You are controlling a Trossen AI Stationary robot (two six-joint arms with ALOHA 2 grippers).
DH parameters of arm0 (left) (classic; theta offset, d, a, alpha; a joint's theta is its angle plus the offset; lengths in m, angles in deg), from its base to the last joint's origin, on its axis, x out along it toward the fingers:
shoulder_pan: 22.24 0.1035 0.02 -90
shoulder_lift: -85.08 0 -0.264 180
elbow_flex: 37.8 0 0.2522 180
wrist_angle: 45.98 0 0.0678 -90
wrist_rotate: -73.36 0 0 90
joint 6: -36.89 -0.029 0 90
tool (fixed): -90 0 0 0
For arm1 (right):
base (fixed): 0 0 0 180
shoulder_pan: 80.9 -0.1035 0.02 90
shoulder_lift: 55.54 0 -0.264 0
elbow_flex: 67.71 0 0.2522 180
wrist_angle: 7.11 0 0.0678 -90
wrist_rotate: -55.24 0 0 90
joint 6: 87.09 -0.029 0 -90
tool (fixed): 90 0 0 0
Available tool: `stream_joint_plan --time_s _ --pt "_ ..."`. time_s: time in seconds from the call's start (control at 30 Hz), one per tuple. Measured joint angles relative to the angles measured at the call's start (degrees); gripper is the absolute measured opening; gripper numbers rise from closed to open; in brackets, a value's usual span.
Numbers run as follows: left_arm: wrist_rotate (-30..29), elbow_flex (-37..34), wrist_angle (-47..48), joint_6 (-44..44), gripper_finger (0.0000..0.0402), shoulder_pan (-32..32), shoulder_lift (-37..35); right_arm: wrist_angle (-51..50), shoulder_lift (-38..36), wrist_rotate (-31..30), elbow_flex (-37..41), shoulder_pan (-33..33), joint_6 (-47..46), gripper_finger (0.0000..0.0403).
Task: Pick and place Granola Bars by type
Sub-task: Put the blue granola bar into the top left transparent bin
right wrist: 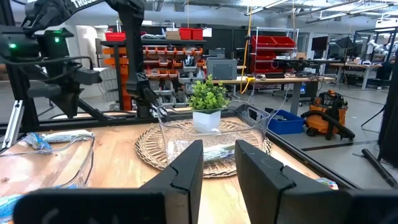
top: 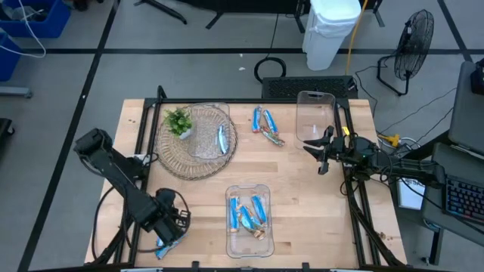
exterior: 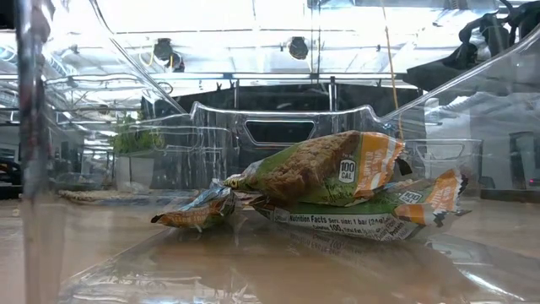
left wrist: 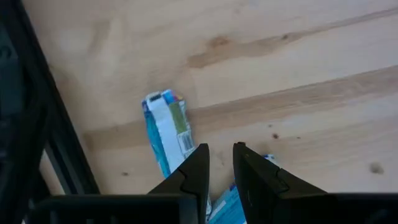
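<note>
Two clear plastic bins and a wicker tray (top: 172,162) hold most of the Granola Bars. You see several blue bars in the near bin (top: 248,219), plus tan ones that the low view shows up close (exterior: 337,173). A single blue bar (top: 221,138) lies in the bin on the wicker tray, beside the small green plant (top: 178,121). A loose cluster of bars (top: 265,125) lies on the bare table between the tray and the far empty bin (top: 315,115).

The left gripper (top: 172,236) points down at the table's near left corner. Its fingers (left wrist: 194,171) stand narrowly apart over a blue wrapper (left wrist: 166,134) lying flat on the wood; they pinch nothing. The right gripper (top: 321,151) hangs near the far empty bin, its fingers (right wrist: 186,165) a narrow gap apart with nothing between them.
</note>
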Motion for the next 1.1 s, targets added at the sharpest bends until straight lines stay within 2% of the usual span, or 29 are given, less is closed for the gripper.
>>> stream_joint_plan --time_s 0.27,0.4,0.63,0.73,0.87,1.1 --pt "8.61 -0.02 0.09 6.75 0.0079 -1.90 3.74 0.00 0.01 0.00 0.00 -0.01 0.00 0.0084" --pt "8.90 -0.02 -0.52 8.90 0.0097 -3.19 4.88 0.02 0.01 0.00 0.00 -0.01 -0.02 0.0084" --pt "9.41 -0.02 -3.71 9.38 0.0173 -4.36 6.27 0.02 0.00 0.00 0.00 0.00 0.00 0.0084" --pt "9.32 -0.02 -4.50 9.24 0.0193 -4.36 6.27 0.02 0.00 0.00 -0.01 0.00 0.00 0.0084" --pt "9.31 -1.60 -6.31 9.64 0.0199 -4.51 6.22 0.02 0.00 0.00 0.01 0.00 0.00 0.0084" --pt "10.90 -9.00 -14.55 10.75 0.0200 -6.23 6.24 0.02 0.00 0.00 -0.01 0.00 0.00 0.0084"
